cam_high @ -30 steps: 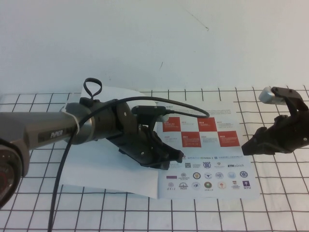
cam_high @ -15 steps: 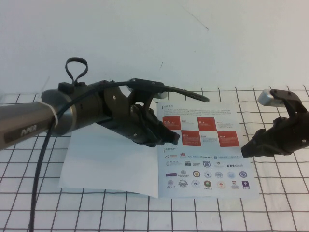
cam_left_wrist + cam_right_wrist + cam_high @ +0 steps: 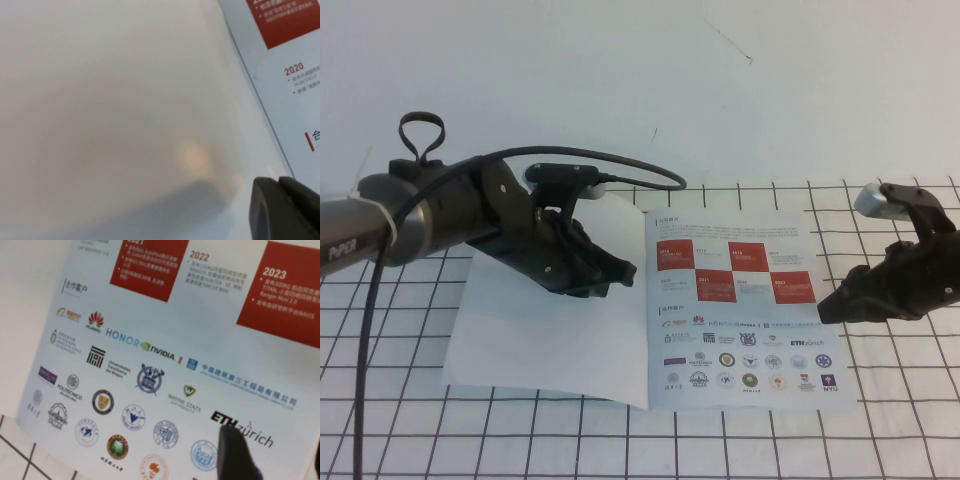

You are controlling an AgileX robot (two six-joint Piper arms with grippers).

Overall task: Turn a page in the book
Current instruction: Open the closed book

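Left gripper [image 3: 620, 272], right gripper [image 3: 832, 303]; gridded table [image 3: 740, 440]

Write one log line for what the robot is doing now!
left gripper: shut, above blank sheet | right gripper: by page edge | book: open, left page raised

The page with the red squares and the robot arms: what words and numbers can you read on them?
On the page, which the right gripper hovers beside:
"2022"
"2023"
"HONOR"
"NVIDIA"
"WAYNE STATE"
"ETH zürich"
"POLITECNICO"
"2020" in the left wrist view.
On the left arm, its left gripper over the blank sheet:
"PIPER"
The small print and round logos are too blurred.
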